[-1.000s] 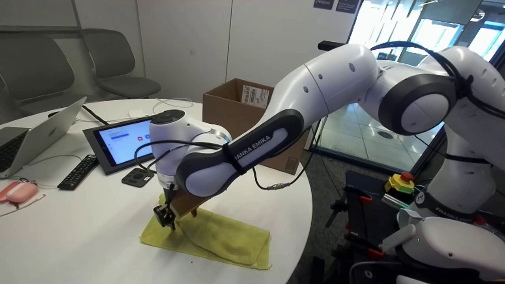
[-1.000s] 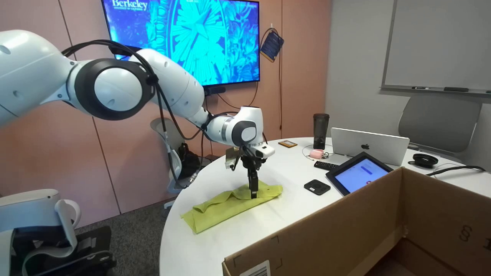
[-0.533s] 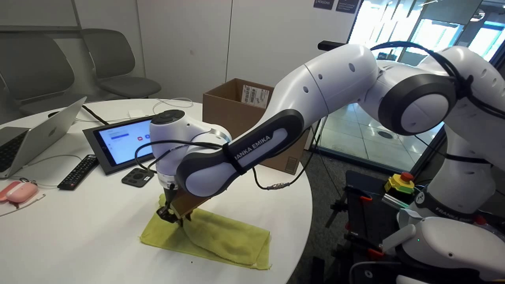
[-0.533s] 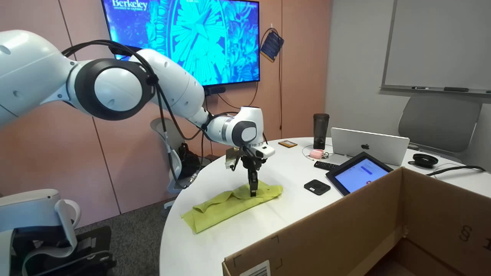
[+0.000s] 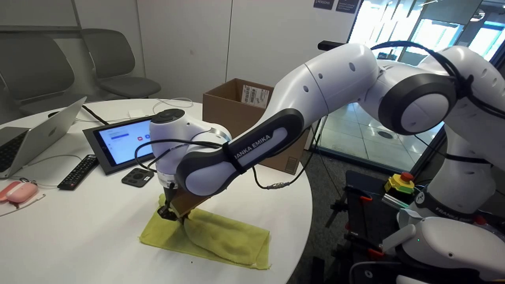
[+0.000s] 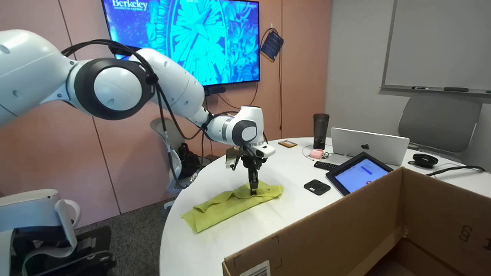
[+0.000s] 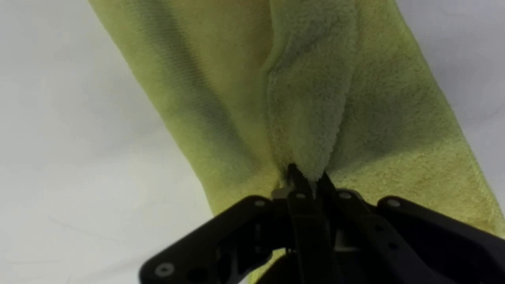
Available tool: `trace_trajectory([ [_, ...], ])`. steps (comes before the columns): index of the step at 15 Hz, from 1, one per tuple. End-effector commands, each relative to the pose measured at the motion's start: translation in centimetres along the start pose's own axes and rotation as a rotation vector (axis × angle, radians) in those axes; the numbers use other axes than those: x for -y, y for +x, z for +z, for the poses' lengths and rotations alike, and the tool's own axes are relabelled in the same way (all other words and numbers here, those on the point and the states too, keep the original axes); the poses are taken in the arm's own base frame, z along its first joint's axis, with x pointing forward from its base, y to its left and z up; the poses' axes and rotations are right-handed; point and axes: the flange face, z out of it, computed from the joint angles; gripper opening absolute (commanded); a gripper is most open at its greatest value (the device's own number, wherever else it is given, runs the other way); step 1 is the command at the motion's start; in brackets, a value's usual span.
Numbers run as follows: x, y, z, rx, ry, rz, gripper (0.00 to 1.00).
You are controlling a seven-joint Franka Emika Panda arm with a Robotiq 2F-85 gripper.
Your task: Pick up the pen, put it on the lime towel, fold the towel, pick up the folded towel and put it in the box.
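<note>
The yellow-green towel (image 7: pixel 307 102) lies folded on the white table (image 5: pixel 94 232), a long, flattish band at the lower centre of an exterior view; its cloth looks soft and slightly rumpled, with a flap turned over the top whose edge curves toward the lower right end. In the wrist view it slants from the upper left to the lower right of the frame; the pile looks fuzzy on the right side, while the left side is smoother and crossed by a grey shadow; between them a narrow fold puckers up and runs out at the top; the gripper (image 7: pixel 309 177), at the lower centre, has its fingers clamped on the near end of that fold. The brown cardboard box (image 6: pixel 326 230) fills the lower right of an exterior view, apart from the towel.
</note>
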Motion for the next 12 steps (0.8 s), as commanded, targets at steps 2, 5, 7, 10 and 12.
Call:
trace_trajectory([
  [2, 0.3, -0.1, -3.2, -0.046, 0.013, -0.015, 0.02],
  [5, 1.3, -0.9, -4.9, -0.084, 0.034, -0.028, 0.02],
  [7, 2.5, -1.9, -5.4, -0.109, 0.044, -0.052, 0.02],
  [10, 4.8, -4.3, -3.7, -0.122, 0.017, -0.106, 0.02],
  [12, 6.2, -6.0, -1.9, -0.104, -0.023, -0.135, 0.02],
])
